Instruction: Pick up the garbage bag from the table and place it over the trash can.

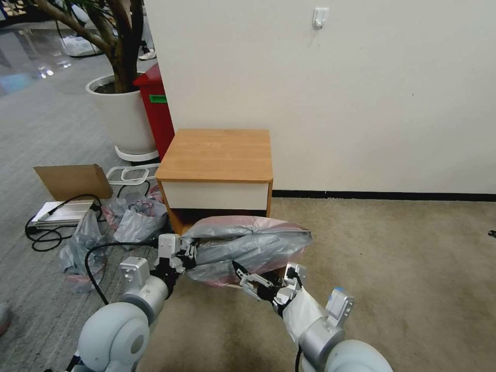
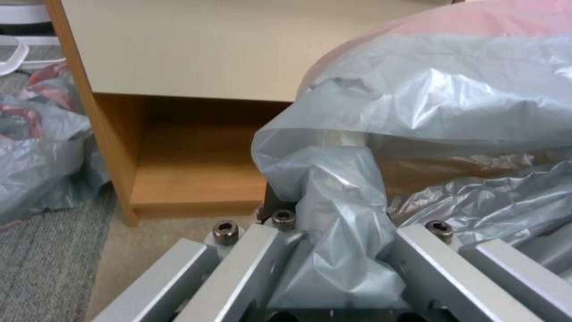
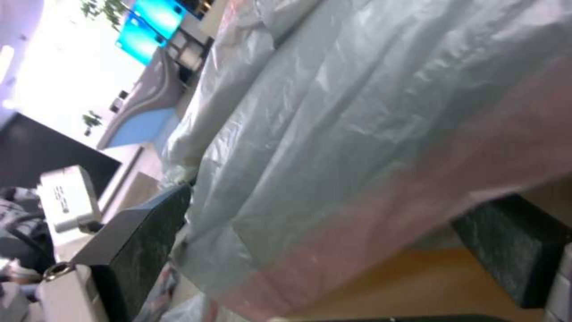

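Observation:
The garbage bag, grey with a pinkish rim band, hangs stretched between my two grippers, low in front of the table. My left gripper is at the bag's left end, shut on bunched plastic that hides its fingertips. At the bag's lower front rim is my right gripper, standing open. The bag's sheet runs between its wide-apart black pads. The tabletop is bare. The trash can is partly hidden.
A heap of scrunched grey-and-pink bags lies on the floor left of the table, with a cardboard box and black cables. A red bin and a white planter stand behind. Beige carpet lies open to the right.

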